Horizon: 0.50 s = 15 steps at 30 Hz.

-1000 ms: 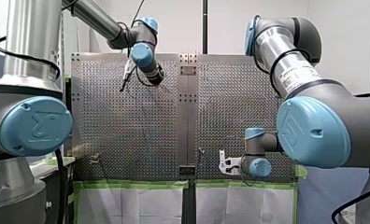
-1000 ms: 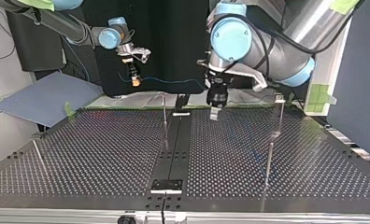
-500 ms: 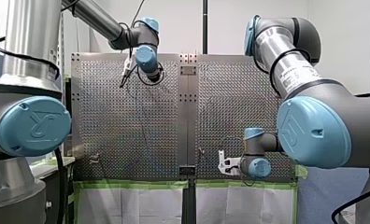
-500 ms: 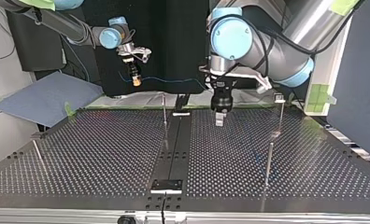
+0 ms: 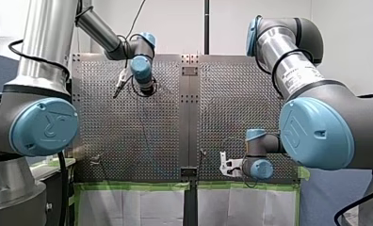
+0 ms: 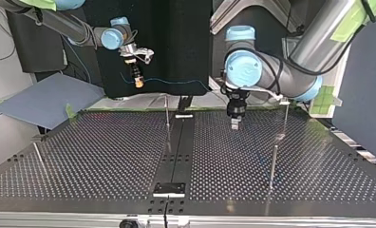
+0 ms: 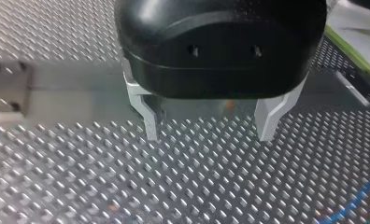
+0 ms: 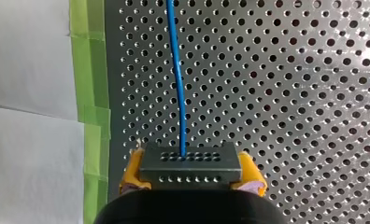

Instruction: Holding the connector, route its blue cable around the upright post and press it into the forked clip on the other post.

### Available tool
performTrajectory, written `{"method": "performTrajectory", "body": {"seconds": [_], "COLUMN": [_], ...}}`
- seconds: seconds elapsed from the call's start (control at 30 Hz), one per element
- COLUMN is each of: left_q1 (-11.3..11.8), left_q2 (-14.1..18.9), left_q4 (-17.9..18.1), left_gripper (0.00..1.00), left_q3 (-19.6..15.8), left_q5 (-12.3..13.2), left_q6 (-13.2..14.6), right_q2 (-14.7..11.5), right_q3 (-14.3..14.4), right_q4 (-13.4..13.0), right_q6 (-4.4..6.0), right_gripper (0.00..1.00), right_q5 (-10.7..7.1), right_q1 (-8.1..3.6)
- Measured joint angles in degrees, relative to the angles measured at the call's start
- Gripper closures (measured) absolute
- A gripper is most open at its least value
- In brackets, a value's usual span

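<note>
1. Nearest the camera in the top view, lower centre of the frame: a small black plate (image 6: 169,188) sits on the dark centre strip of the perforated table (image 6: 96,161).
2. Lower right of centre: a thin near post (image 6: 273,164) stands by itself. At the lower left is a leaning thin rod (image 6: 39,156).
3. Mid-frame, just left of the centre strip: the upright post (image 6: 167,121). The blue cable (image 6: 176,81) passes higher in the frame and farther back, and it does not touch this post.
4. Just right of centre: our left gripper (image 6: 234,126) points straight down, well above the table. In the left wrist view its metal fingers (image 7: 150,116) stand apart with only bare perforated plate between them.
5. Also in the left wrist view, a short stretch of blue cable lies on the table ahead of the gripper and off to one side, well apart from the fingers.
6. Farther back, right of centre: the far post (image 6: 285,118) carries a small pale fitting (image 6: 284,100) at its top. It is too small for us to tell whether it is forked. No cable is in it.
7. Farthest, upper left of the top view: our right gripper (image 6: 138,83) hangs in the air over the table's far edge. It is clamped on the connector (image 8: 191,165), with a yellow pad (image 8: 134,170) showing at each end of it.
8. The cable leaves the middle of the connector's face. In the top view it spans rightward through the air toward centre frame.
9. In the right wrist view, green tape (image 8: 89,70) and a white sheet (image 8: 29,93) border the table beside the gripper.
</note>
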Motion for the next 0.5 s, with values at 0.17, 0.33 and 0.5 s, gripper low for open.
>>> {"method": "performTrajectory", "body": {"seconds": [0.17,0.33,0.5], "left_q1": [2.2,3.4,3.6], "left_q2": [-0.8,-0.9,-0.9], "left_q4": [0.1,0.8,1.1], "left_gripper": [0.0,0.0,0.0], "left_q3": [0.4,0.8,1.0], "left_q5": [0.1,0.3,0.4], "left_q6": [0.7,2.8,5.3], "right_q2": [0.0,0.0,0.0], "right_q3": [0.0,0.0,0.0], "right_q4": [-0.1,-0.2,-0.2], "right_q6": [0.0,0.06,0.07], "right_gripper": [1.0,1.0,1.0], "right_q5": [0.0,0.0,-0.02], "right_q1": [0.0,0.0,0.0]}}
